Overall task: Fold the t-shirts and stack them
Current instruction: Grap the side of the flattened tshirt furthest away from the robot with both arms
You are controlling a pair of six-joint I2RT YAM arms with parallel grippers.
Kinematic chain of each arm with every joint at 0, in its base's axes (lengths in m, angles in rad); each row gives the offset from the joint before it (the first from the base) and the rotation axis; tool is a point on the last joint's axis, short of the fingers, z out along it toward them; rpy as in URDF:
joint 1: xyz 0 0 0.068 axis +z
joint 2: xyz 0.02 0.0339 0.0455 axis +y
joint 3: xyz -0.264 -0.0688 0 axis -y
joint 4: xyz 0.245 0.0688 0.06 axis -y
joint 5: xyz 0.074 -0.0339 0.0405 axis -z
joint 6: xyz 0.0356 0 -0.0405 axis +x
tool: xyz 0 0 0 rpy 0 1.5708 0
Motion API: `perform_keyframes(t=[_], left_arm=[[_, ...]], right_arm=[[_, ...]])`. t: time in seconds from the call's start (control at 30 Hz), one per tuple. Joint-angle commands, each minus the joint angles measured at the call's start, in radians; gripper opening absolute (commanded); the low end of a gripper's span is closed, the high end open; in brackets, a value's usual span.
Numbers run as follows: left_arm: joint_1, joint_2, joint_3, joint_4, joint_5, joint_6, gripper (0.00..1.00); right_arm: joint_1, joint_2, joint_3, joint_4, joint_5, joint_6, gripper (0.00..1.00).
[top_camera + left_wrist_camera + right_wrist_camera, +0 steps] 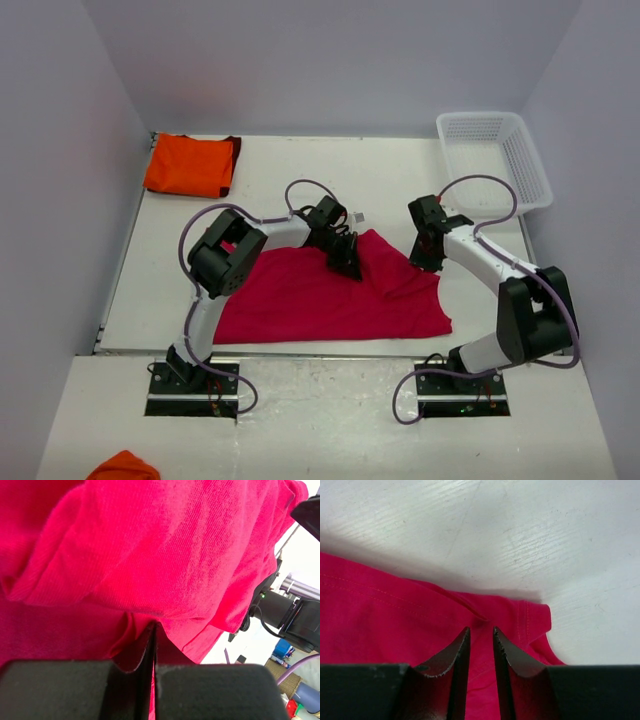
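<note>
Overhead, in the top external view, the crimson-pink t-shirt [320,295] lies spread across the middle of the counter [330,170], its lower hem running close along the near edge. The left tool [346,262] sits on the shirt's far edge, about midway across the counter, and the cloth there is pulled up into a ridge. The right tool [424,256] is down at the shirt's far right corner, where the cloth is bunched and folded over itself. The orange t-shirt [190,165] lies folded in the far left corner, dark maroon showing along its right side, well apart from both tools. A white lattice basket [497,157] stands in the far right corner.

Next, the left wrist view: the left tool [153,647] has its two black fingers [60,690] pressed together, with a fold of the crimson-pink t-shirt [165,550] pinched in the seam between them. More of the shirt billows above the fingers and fills most of the frame. The right arm [290,612] shows past the cloth's edge on the right.

Lastly, the right wrist view: the right tool [481,630] has its fingers [452,665] drawn close, only a slim gap between them, and that gap shows the crimson-pink t-shirt [385,625]. A crease in the cloth runs straight to the tips, but the tool is not pinching it. A hemmed corner lies just right of the tips on the bare counter [530,530].
</note>
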Motion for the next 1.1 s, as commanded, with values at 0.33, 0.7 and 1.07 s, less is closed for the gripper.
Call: perform_keyframes(t=[0.33, 0.7, 1.07], left_arm=[[-0.007, -0.007, -0.049, -0.035, -0.056, 0.033, 0.0], [-0.009, 0.005, -0.057, -0.027, -0.052, 0.031, 0.0], [-0.009, -0.024, -0.078, -0.033, -0.095, 0.033, 0.0]], right_arm=[[-0.041, 0.067, 0.002, 0.062, -0.079, -0.053, 0.28], [-0.044, 0.074, 0.022, 0.084, -0.076, -0.065, 0.12], [-0.046, 0.071, 0.097, 0.049, -0.021, -0.099, 0.0]])
